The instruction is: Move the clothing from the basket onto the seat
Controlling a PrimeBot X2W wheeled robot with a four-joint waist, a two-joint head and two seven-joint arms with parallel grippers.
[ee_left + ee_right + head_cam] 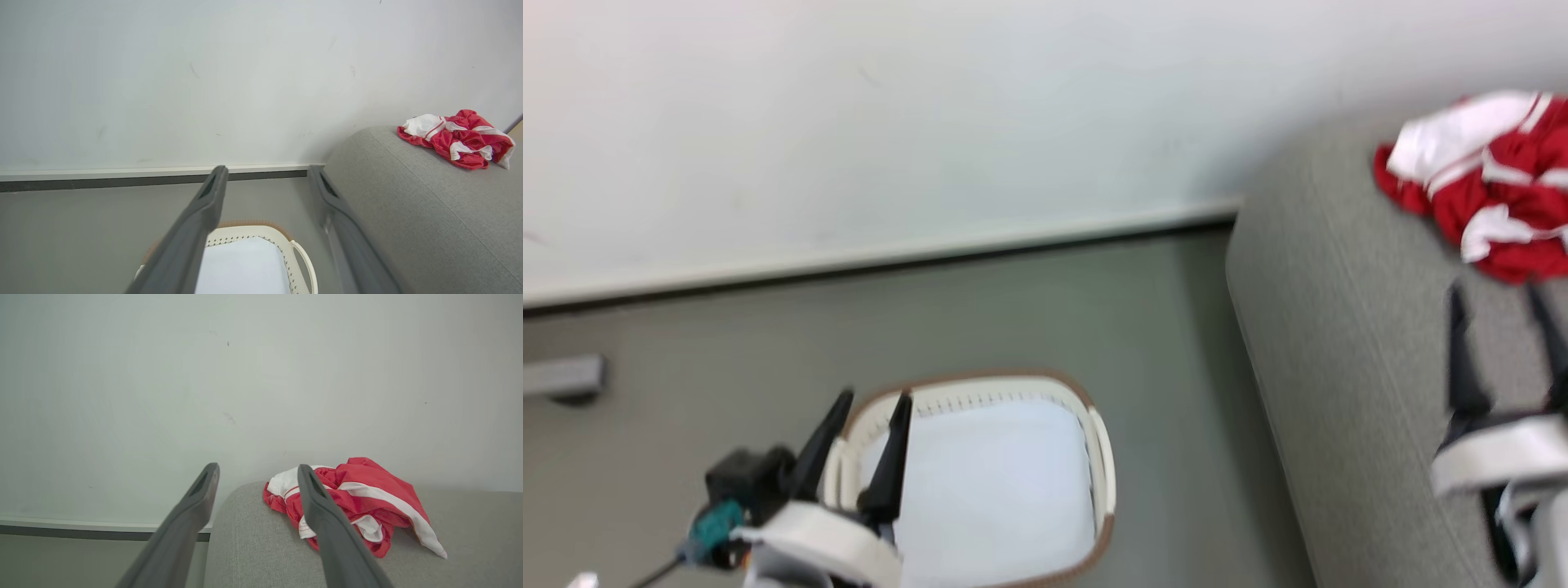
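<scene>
Over the left rim of the basket (1013, 384) the left gripper (874, 398) is held open and empty, whereas farther off, on the seat (1339, 327), the clothing (1494, 184) is heaped just beyond the nearer, likewise open and empty right gripper (1496, 296).

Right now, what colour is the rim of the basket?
Brown, running around the cream-white basket; the head view shows it best.

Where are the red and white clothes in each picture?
Head view: the clothing at the upper right, on the seat.
Left wrist view: the clothing at the right, above the middle, on the seat.
Right wrist view: the clothing right of centre, below the middle, on the seat.
Shared landmark: the grey seat under it, beside the white wall.
</scene>
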